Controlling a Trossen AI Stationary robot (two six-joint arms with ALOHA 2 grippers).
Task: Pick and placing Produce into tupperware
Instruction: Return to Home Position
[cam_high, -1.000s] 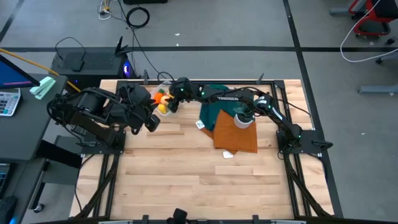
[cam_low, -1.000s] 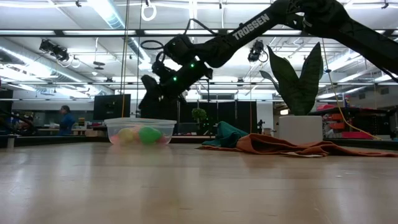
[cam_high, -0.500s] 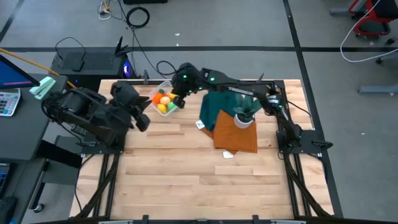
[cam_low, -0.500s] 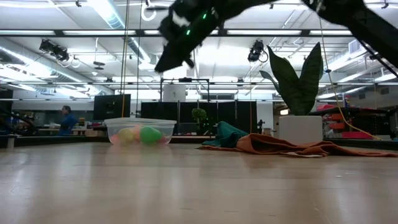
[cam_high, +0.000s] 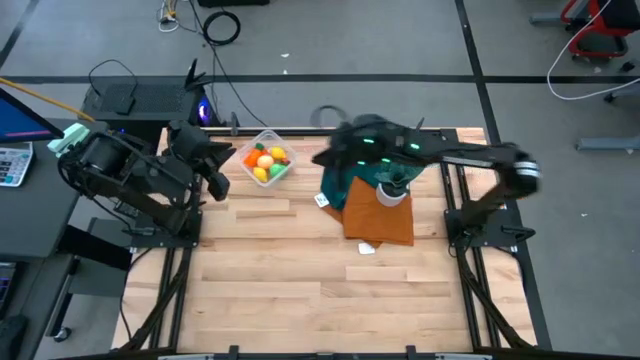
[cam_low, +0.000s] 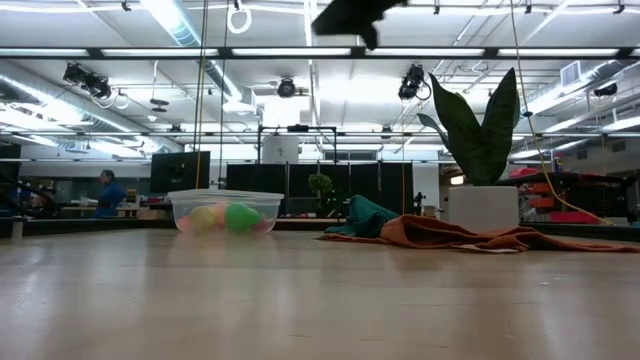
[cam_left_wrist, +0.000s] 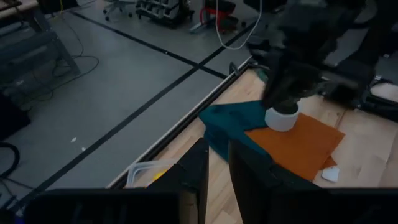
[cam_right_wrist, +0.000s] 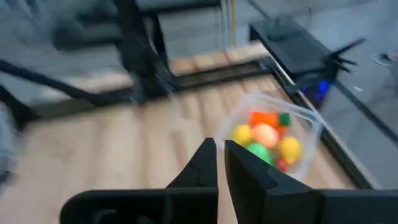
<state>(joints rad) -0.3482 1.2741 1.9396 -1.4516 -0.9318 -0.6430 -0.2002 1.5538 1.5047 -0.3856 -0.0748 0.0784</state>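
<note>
now | tupperware (cam_right_wrist: 311, 122): one | produce (cam_right_wrist: 266, 135) inside: perhaps six | right gripper (cam_right_wrist: 219, 146): aloft

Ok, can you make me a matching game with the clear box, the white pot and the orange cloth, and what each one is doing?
Things:
1. tupperware
2. white pot
3. orange cloth

What it is doing:
A. lies spread out on the table
B. holds the produce
C. holds a green plant

Pairs: 1-B, 2-C, 3-A
</note>
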